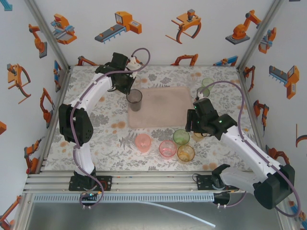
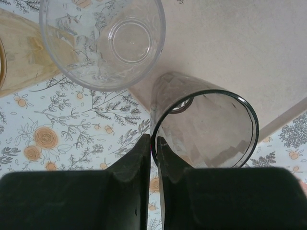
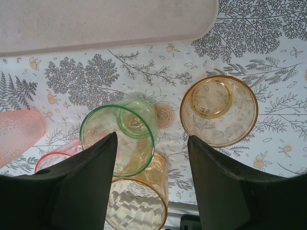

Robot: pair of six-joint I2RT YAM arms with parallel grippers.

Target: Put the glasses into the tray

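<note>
The left claw (image 2: pixel 154 143) is starting to open around the thin rim of a smoky grey tumbler (image 2: pixel 206 127), one black finger inside the wall and one outside. That tumbler is tall, translucent and faceted, and sits at the far left corner of the tray (image 2: pixel 240 43), a flat pale pink rectangle with a rounded corner and a matt surface. I cannot tell whether its base touches the tray. Just beside it a clear tumbler (image 2: pixel 100 43) with a round, ridged base stands on the worktop (image 2: pixel 72 124), which is covered in a flowered cloth.

The right claw (image 3: pixel 151 143) is partly open and holds nothing. It hangs over a cluster of glasses on the worktop near the tray's near edge. A green tumbler (image 3: pixel 120 134) lies partly under its left finger. A faceted orange tumbler (image 3: pixel 139 203) sits just beside the green one. An amber tumbler (image 3: pixel 219 110), short and broad, stands apart on the other side. A frosted pink tumbler (image 3: pixel 17 141) and a pink-rimmed tumbler (image 3: pixel 50 160) stand by the other edge
</note>
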